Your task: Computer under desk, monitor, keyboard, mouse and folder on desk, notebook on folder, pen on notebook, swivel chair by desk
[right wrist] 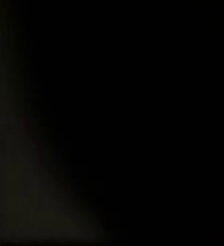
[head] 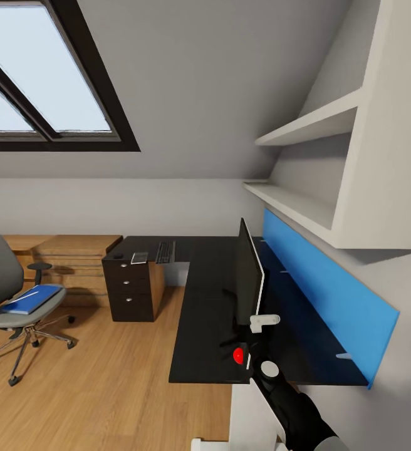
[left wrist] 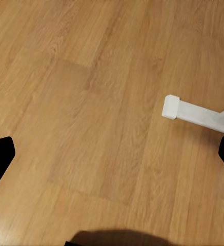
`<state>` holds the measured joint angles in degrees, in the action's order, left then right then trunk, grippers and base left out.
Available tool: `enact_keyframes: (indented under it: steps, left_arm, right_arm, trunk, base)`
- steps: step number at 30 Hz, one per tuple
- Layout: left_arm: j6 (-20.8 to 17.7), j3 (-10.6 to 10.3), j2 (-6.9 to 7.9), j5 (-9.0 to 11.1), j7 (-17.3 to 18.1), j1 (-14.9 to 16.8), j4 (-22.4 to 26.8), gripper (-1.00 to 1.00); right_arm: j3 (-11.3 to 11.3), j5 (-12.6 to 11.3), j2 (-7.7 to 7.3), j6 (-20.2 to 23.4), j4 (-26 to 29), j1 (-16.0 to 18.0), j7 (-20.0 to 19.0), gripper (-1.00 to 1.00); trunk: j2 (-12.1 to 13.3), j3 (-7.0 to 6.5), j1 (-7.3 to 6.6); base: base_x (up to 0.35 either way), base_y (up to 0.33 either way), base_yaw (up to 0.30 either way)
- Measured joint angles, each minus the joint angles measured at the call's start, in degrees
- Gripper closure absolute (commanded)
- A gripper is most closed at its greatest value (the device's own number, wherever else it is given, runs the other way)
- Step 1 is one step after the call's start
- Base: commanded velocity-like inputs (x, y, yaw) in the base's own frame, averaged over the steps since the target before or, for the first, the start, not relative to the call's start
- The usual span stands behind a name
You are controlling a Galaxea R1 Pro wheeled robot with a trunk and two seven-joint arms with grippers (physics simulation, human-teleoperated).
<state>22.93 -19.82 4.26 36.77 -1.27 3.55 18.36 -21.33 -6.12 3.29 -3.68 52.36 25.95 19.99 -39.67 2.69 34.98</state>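
Observation:
The monitor stands edge-on on the near wing of the black desk, its red dot low at the near corner. My right arm reaches up to it, and the right gripper is against the screen's near edge. Its jaws are hidden, and the right wrist view is black. At the desk's far end lie the keyboard, the grey notebook and the small dark mouse. The blue folder lies on the swivel chair at left. The left gripper hangs open over bare floor. The pen lies on the folder; the computer is out of view.
Black drawers stand under the desk's far end, with low wooden shelving beside them. A blue panel backs the desk under white wall shelves. A white support foot rests on the floor near my left gripper.

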Motion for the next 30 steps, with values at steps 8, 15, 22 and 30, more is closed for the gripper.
enact_keyframes:
  steps: [8,15,22,30]
  left_arm:
    - [0.03,0.0,0.0,0.0,0.0,0.0,0.0,-1.0]
    - [0.05,0.07,0.0,0.0,0.0,0.0,0.0,-1.0]
    - [0.05,0.09,0.0,0.0,0.0,0.0,0.0,-1.0]
    - [0.03,0.06,0.0,0.0,0.0,0.0,0.0,-1.0]
  right_arm:
    - [0.0,-0.12,0.0,0.01,-0.02,0.0,0.0,-1.0]
    - [0.0,-0.12,0.0,0.01,-0.02,0.0,0.0,-1.0]
    - [0.0,-0.12,0.0,0.01,-0.02,0.0,0.0,-1.0]
    - [0.0,-0.12,0.0,0.01,-0.02,0.0,0.0,-1.0]
  trunk:
    - [0.0,0.0,0.0]
    - [0.0,0.0,0.0]
    - [0.01,0.0,0.0]
    - [0.0,0.0,0.0]
  base:
    - [0.0,-0.023,0.0]
    - [0.0,-0.022,0.0]
    - [0.0,-0.003,0.0]
    - [0.0,-0.017,0.0]
